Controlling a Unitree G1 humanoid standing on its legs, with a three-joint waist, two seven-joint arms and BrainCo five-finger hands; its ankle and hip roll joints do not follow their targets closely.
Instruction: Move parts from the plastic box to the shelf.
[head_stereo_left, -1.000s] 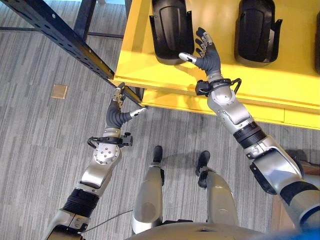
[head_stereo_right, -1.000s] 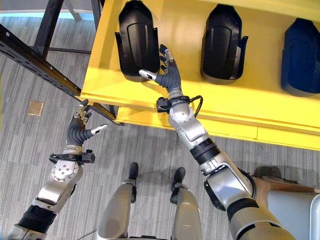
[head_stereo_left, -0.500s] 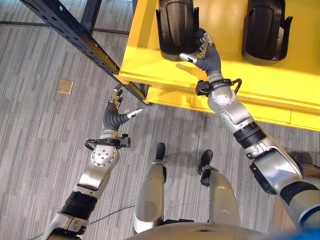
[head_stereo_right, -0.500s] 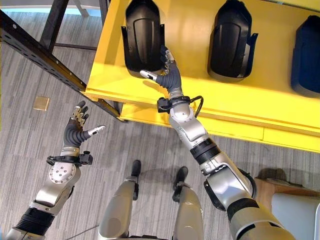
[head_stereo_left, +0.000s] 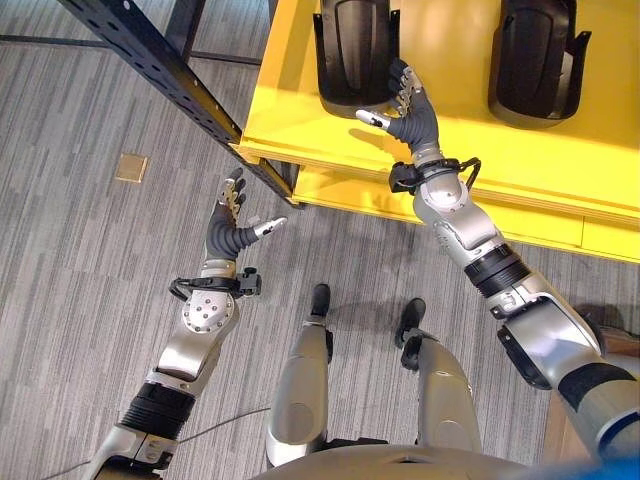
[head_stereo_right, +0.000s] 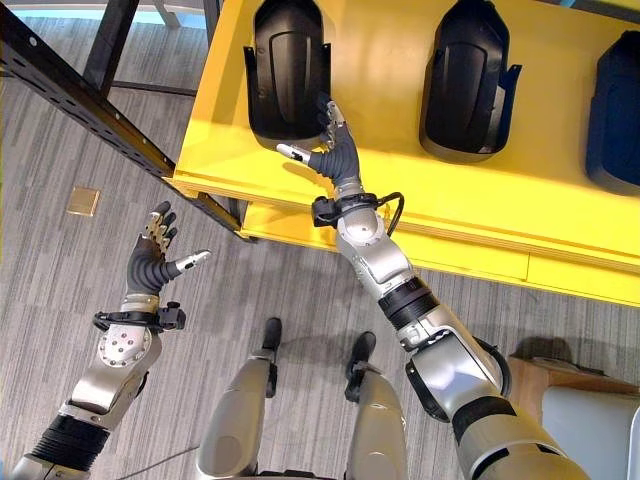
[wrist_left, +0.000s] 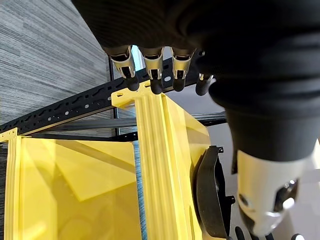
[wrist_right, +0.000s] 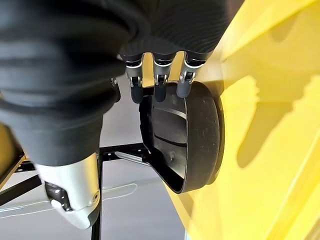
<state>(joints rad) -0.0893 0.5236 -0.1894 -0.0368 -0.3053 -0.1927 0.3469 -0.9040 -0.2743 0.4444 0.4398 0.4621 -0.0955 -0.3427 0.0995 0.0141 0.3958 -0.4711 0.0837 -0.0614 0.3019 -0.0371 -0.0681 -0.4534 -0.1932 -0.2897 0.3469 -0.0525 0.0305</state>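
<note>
A black moulded part (head_stereo_left: 352, 50) lies on the yellow shelf (head_stereo_left: 300, 130), with a second black part (head_stereo_left: 535, 55) to its right and a dark blue part (head_stereo_right: 615, 100) further right. My right hand (head_stereo_left: 412, 118) is open, its straight fingers (wrist_right: 157, 80) resting against the near end of the first part (wrist_right: 195, 140) and its thumb spread to the left. Over the floor, below the shelf's left corner, my left hand (head_stereo_left: 232, 225) is open and holds nothing. Past its fingers (wrist_left: 152, 70), the left wrist view shows the shelf edge (wrist_left: 165, 165).
A black perforated steel beam (head_stereo_left: 150, 65) runs diagonally past the shelf's left corner. A small brown square plate (head_stereo_left: 131, 167) is set in the grey floor. At the lower right stand a wooden block (head_stereo_right: 560, 375) and a grey container (head_stereo_right: 600, 420).
The view has shifted a little. My right hand has hardly moved, and its fingers are still at the part's near end. The left hand has hardly moved.
</note>
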